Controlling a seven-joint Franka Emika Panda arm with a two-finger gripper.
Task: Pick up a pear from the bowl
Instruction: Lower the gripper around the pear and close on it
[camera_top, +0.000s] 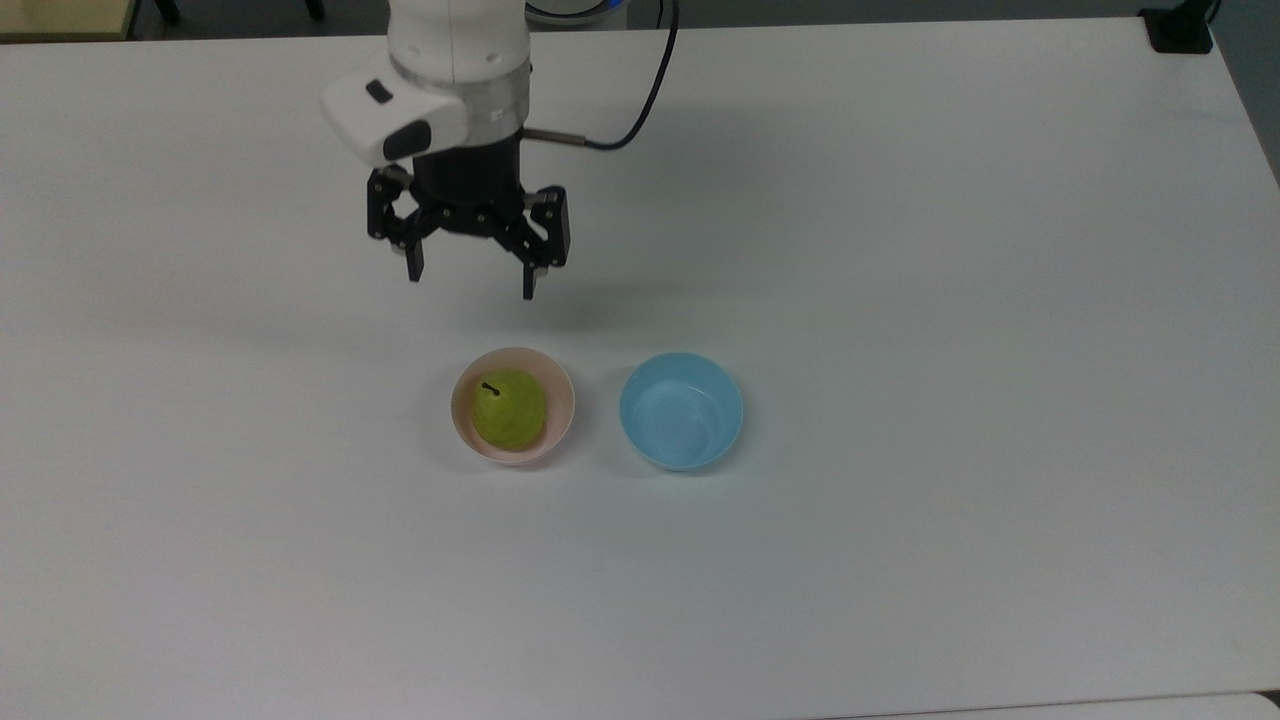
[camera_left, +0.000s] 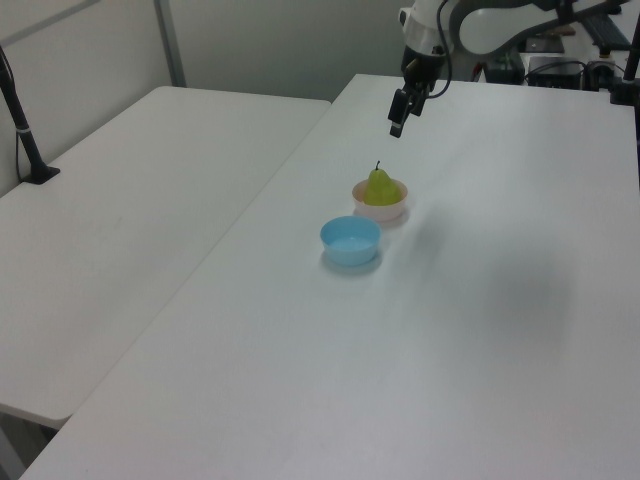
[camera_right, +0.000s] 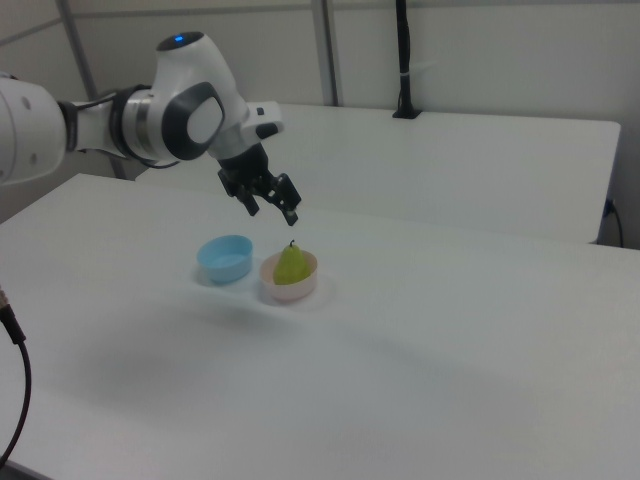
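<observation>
Counter (camera_top: 900, 560), then claw (camera_top: 470, 282) spread wide and empty, above and short of the pink bowl (camera_top: 462, 420), where the pear (camera_top: 510, 412) sits stem-up, long axis vertical, just beside the blue bowl (camera_top: 681, 411).

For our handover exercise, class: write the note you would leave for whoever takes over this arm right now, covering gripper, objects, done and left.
Gripper: open, holding nothing, in the air short of the pink bowl.
Pear: sits upright in the pink bowl, stem up, untouched.
Blue bowl: beside the pink one, on the top view's right, nothing in it.
Done: nothing grasped.
Left: bring the gripper over the pear, lower, close on it, lift it out.
</observation>
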